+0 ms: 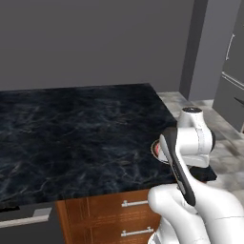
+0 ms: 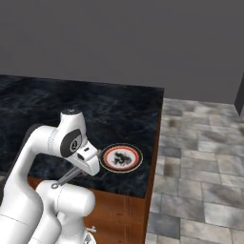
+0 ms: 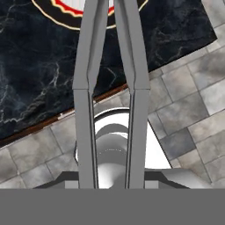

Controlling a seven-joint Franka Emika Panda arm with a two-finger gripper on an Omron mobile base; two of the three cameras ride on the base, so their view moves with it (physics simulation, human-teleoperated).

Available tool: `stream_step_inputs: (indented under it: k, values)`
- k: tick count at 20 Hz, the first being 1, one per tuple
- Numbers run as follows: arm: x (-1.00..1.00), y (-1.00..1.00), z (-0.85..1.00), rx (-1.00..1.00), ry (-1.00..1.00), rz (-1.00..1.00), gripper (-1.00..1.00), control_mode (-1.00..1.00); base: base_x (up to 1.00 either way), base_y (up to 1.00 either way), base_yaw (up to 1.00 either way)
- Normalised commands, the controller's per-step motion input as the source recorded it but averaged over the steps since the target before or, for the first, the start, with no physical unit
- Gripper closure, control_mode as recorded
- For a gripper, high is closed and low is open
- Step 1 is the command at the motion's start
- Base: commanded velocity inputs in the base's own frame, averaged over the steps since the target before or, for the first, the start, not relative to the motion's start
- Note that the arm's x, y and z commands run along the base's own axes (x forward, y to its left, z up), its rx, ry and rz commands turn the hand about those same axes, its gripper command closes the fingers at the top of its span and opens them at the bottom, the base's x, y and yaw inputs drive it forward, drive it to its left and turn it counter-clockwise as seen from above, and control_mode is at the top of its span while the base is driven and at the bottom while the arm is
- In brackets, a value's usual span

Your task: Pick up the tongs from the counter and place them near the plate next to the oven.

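Slender grey tongs (image 3: 110, 88), two thin arms, reach over plate (image 3: 57, 11)

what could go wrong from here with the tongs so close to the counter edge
1. The plate sits near the counter corner, with floor beyond. Tongs released slightly short or wide may slide off the edge.
2. In the hand view the tongs' two arms reach over the plate rim. Lowering here may strike the plate or leave them on it, not beside it.
3. The fingers' hold on the tongs is hidden, so slipping cannot be ruled out.
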Motion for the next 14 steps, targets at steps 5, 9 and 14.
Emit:
stream_step_inputs:
  k: [5,9,14]
  values:
    - [0.0,0.0,0.0,0.0,0.0,0.0,1.0,1.0,0.19,-0.28,0.07]
    - [0.0,-0.03,-0.01,0.04,-0.01,0.09,1.0,-1.0,0.0,0.0,0.0]
    - [0.34,0.16,-0.2,-0.04,0.0,0.25,1.0,-1.0,0.0,0.0,0.0]
